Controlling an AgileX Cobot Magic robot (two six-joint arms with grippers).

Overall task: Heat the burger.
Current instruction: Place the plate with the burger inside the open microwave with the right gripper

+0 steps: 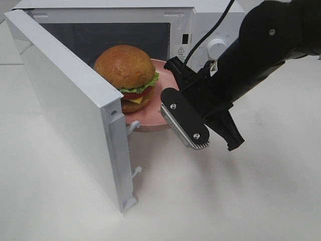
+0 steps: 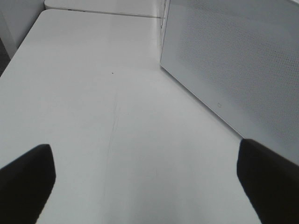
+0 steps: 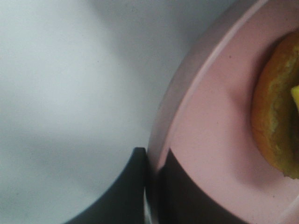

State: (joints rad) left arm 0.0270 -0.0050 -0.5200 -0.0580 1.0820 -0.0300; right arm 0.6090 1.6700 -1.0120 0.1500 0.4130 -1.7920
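Note:
The burger (image 1: 128,73), with a glossy brown bun, lettuce, tomato and cheese, sits on a pink plate (image 1: 150,123) at the mouth of the open microwave (image 1: 200,20). The plate's near edge sticks out past the opening. My right gripper (image 1: 166,95) is shut on the plate's right rim. The right wrist view shows its dark fingers (image 3: 182,196) pinching the plate rim (image 3: 161,135), with the burger's bottom bun (image 3: 275,116) close by. My left gripper (image 2: 147,186) is open over bare table beside the microwave's perforated side wall (image 2: 233,60); it does not show in the exterior high view.
The microwave door (image 1: 70,100) is swung wide open to the left, close beside the burger and plate. A control knob (image 1: 217,47) sits on the microwave's right panel. White table (image 1: 241,201) spreads in front and to the right.

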